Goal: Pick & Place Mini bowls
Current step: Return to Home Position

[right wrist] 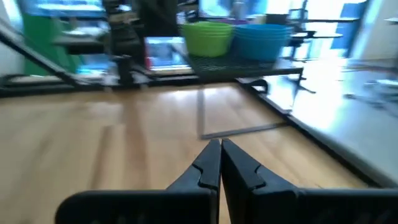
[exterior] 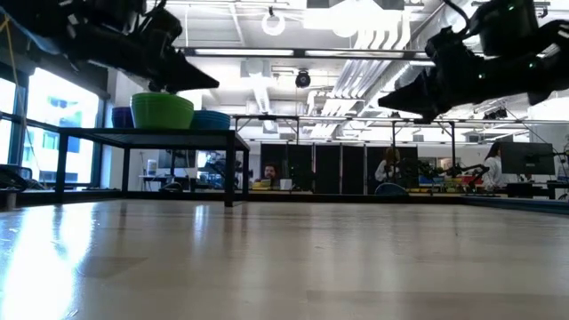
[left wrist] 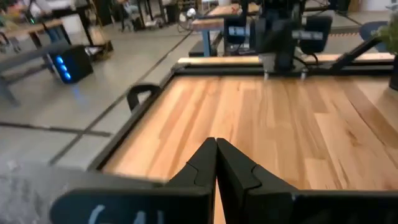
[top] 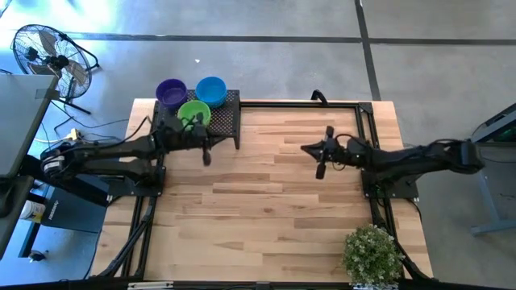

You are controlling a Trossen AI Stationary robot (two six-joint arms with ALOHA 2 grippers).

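Left gripper point(top: 206, 155) closed, empty, held just lower-right of mini bowls point(top: 193, 112) stacked on rack point(top: 229, 121), upper left; right gripper point(top: 320, 167) closed, empty, well apart, centre-right.

Bright ceiling lights point(exterior: 274, 22) overhead — daylight glare on the table point(exterior: 49, 258).

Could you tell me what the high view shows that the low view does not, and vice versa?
Only the high view shows the potted plant at a table corner and the fan on the floor. Only the low view shows people in the room behind. Both show the green bowls and blue bowls on the black rack, and the left gripper and right gripper above the table.
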